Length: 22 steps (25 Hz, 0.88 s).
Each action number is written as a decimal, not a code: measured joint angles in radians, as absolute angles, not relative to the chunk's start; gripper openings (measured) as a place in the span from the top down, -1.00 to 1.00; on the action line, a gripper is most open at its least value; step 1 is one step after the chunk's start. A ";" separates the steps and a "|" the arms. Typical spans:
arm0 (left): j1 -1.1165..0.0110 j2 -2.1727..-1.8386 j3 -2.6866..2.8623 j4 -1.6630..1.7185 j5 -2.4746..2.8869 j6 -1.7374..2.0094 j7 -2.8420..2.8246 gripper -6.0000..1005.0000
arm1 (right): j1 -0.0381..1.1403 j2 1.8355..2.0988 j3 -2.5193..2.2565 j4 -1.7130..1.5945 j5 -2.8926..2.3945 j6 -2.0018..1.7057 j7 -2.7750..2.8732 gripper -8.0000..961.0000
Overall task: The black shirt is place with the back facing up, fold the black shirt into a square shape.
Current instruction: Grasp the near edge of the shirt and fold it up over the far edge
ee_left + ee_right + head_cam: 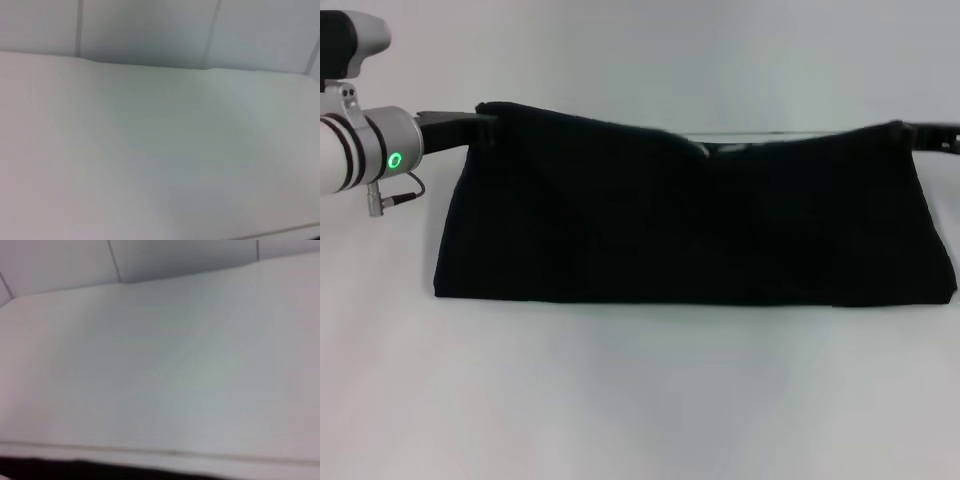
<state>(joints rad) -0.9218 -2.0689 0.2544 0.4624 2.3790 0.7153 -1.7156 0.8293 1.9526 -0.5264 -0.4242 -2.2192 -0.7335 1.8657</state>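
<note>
Holding the upper left corner of the black shirt (pixel 690 220), my left gripper (pixel 485 124) comes in from the left edge of the head view, its dark fingers clenched on the fabric right where the cloth's top edge begins. Behind it I see the silver wrist section with a lit green ring (pixel 395 160) and a thin cable looping beneath. On the far right, my right gripper (pixel 918 132) shows only as a dark sliver at the shirt's upper right corner, touching the fabric there; whether it is pinching the cloth or merely beside it, I cannot tell, since black fingers merge with black fabric. Between the two grippers the shirt's top edge is raised at both corners and sags toward the middle, where a small grey fold or gap shows just below the dip. The garment appears as one wide dark band spanning most of the head view, its lower edge lying straight along the white table (pixel 640 400), its side edges flaring slightly outward toward the bottom. Faint creases run across the left half; sleeves and neckline I cannot make out. Left wrist view: only pale table surface and a lighter panelled wall behind it, no fingers, no cloth. Right wrist view: the same pale table, with a thin black strip (pixel 60 470) along one border of the picture, most likely the shirt's edge, though too little shows to be sure.
</note>
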 joint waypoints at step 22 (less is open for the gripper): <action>-0.952 -2.085 0.344 0.416 2.228 0.468 -1.611 0.97 | 0.917 1.957 -0.532 -0.350 -2.168 -0.544 1.774 0.91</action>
